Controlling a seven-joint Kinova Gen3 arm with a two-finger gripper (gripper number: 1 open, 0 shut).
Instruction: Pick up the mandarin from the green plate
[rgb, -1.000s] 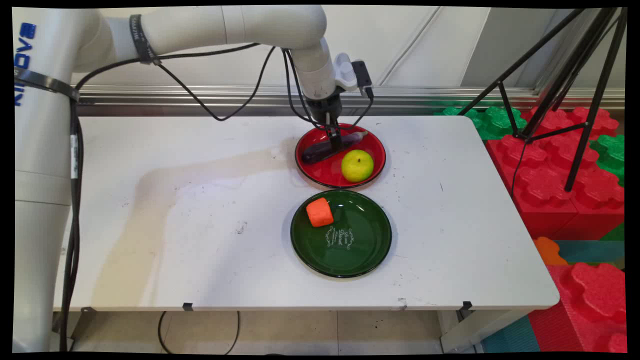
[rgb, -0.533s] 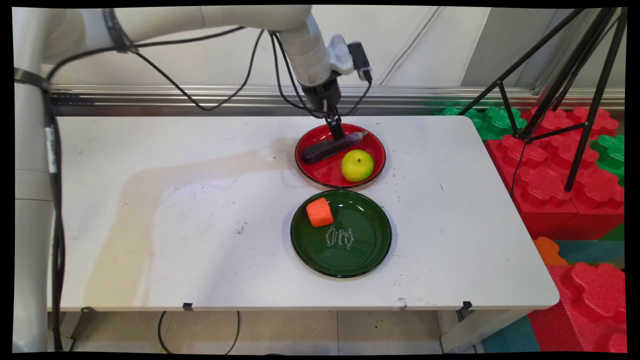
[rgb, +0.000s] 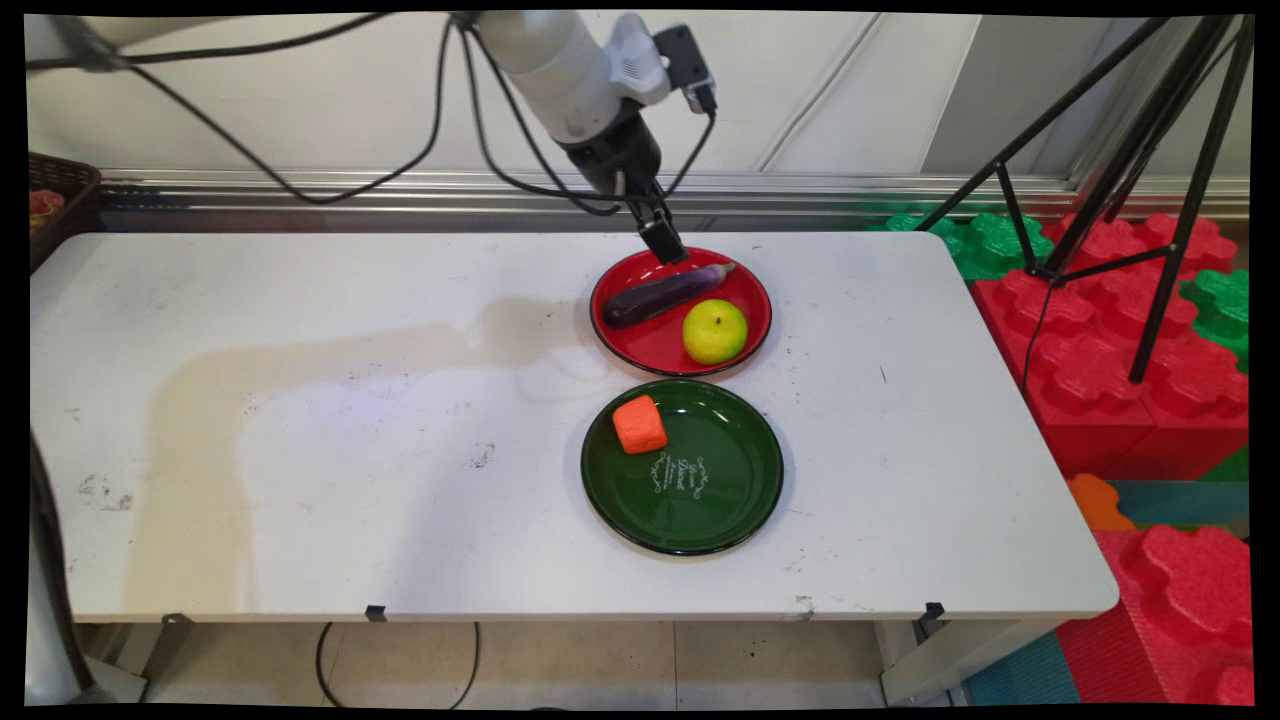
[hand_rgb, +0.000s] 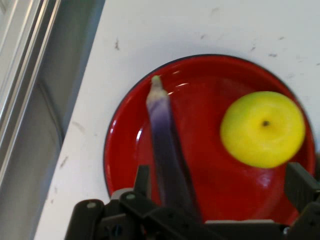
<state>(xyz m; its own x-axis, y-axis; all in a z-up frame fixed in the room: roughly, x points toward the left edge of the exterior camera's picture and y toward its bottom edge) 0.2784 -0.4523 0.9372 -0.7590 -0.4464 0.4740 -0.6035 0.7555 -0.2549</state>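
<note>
My gripper (rgb: 662, 240) hangs above the red plate's (rgb: 745, 285) 11 o'clock rim, fingers (hand_rgb: 300, 185) spread apart, holding nothing. Eggplant (rgb: 665, 293) lies across the plate just beneath me, yellow apple (rgb: 714, 331) at its 5 o'clock. Green plate (rgb: 720, 500) nearer, orange cube (rgb: 639, 423) on it at 10 o'clock.

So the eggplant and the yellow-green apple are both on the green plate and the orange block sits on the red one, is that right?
No, the plates are swapped. In the main view the eggplant and the yellow-green apple lie on the red plate, and the orange block sits on the green plate.
</note>
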